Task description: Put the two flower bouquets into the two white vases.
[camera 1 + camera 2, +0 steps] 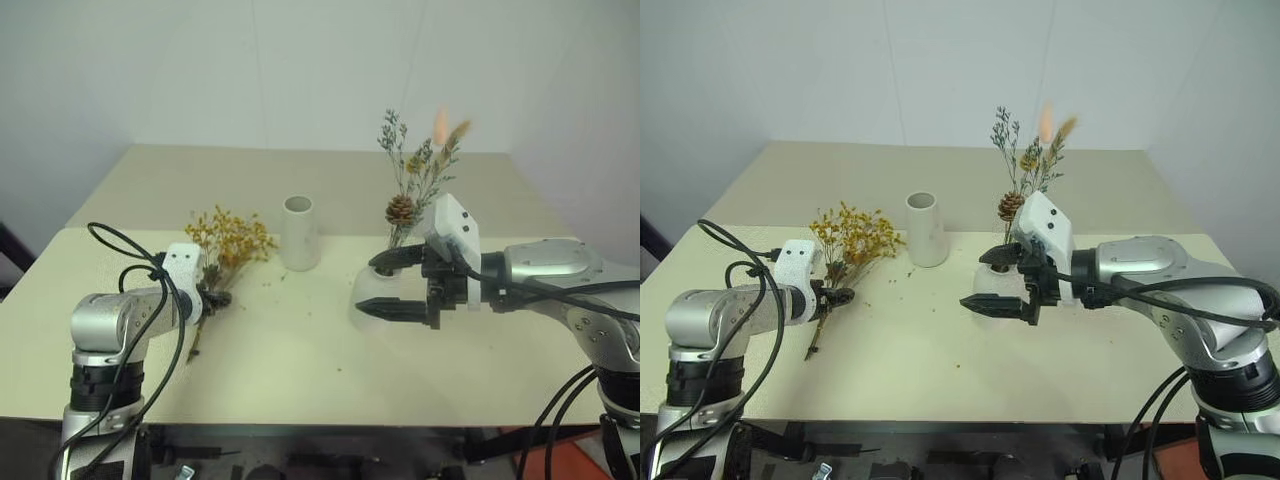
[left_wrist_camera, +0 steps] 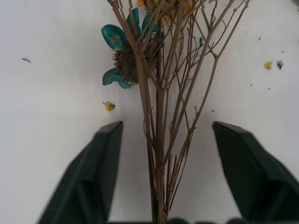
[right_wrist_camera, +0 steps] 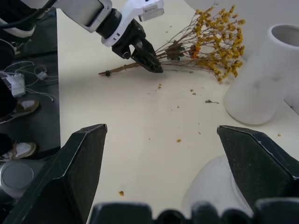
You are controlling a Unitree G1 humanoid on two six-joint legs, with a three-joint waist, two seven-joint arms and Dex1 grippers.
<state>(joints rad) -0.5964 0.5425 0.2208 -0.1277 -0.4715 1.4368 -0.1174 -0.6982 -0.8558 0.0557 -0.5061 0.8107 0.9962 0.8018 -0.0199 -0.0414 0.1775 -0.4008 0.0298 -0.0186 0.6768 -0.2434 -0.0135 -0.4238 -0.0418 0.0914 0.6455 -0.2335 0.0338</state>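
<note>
On the cream table: 2 bouquets, 2 white vases.

Yellow bouquet flat on the tabletop at the robot's left, blossoms toward the tall cylinder vase, thin brown stems trailing back toward the near edge. Left gripper down at those stems, fingers spread to either side of the bundle with a gap on both sides, not pinching; stems running straight between the 2 fingers in the left wrist view. A teal-leaved dried bloom tucked low among the stems. Loose petal crumbs scattered across the table nearby.

Tall cylinder vase upright near the table's middle, mouth open, just beside the yellow blossoms.

Grey-green bouquet standing upright in the squat vase, brown cone low, orange-pink plume at the top. Squat vase to the right of the cylinder, well apart from the yellow bunch.

Right gripper turned sideways toward the left, fingers wide apart, in front of the squat vase, holding nothing; whether touching the vase, cannot tell.
</note>
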